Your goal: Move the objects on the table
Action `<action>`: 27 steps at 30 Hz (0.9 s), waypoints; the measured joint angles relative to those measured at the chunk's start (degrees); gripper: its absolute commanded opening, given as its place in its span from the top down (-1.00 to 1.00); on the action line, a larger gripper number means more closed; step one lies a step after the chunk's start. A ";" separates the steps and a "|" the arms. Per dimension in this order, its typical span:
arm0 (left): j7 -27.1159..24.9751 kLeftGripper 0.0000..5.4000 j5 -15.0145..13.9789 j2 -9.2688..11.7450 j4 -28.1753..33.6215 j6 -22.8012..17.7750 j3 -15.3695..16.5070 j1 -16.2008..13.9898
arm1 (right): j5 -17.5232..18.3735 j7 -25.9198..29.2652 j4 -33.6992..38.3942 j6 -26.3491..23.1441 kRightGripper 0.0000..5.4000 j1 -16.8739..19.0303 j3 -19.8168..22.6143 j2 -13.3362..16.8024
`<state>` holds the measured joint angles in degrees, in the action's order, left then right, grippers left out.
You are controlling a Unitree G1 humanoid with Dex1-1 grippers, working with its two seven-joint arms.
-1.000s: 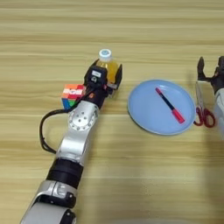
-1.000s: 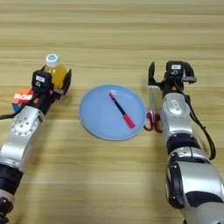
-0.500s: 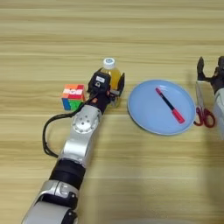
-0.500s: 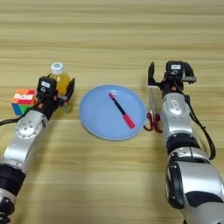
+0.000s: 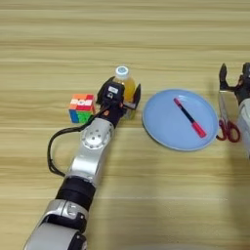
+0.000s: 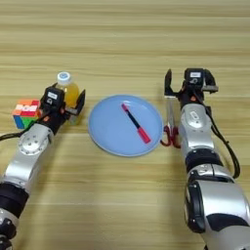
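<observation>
My left gripper (image 5: pixel 122 96) is opening around the small orange drink bottle (image 5: pixel 123 83), one black finger on each side of it. The bottle is upright, between the multicoloured puzzle cube (image 5: pixel 81 107) and the light-blue plate (image 5: pixel 163 122). A red-and-black pen (image 5: pixel 189 117) lies slantwise on the plate. Red-handled scissors (image 6: pixel 169 126) lie on the table just right of the plate, blades pointing away from me. My right gripper (image 6: pixel 189 84) stands open at the far end of the scissors, holding nothing.
The wooden table (image 5: pixel 146 195) fills both views. My left forearm (image 5: pixel 93 146) runs from the lower left up to the bottle, passing just right of the cube. The right arm (image 6: pixel 197 141) lies beside the scissors.
My left gripper has lowered the bottle beside the cube, which now shows whole. The right arm, plate, pen and scissors have not moved.
</observation>
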<state>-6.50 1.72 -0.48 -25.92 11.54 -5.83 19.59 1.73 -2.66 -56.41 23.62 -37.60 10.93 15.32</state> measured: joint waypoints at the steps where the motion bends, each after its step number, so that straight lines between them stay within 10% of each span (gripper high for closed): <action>1: -0.13 -0.72 -0.01 -0.01 0.00 0.04 0.01 0.00 | 0.00 0.02 0.00 0.00 -1.00 0.00 -0.06 -0.06; 27: -5.11 -0.99 -4.36 -0.52 5.82 8.38 1.86 0.20 | -0.01 0.57 -0.06 0.01 -1.00 0.00 -0.28 -0.14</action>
<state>-11.61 -2.64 -1.00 -20.10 19.91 -3.97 19.80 1.72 -2.09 -56.47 23.63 -37.59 10.65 15.18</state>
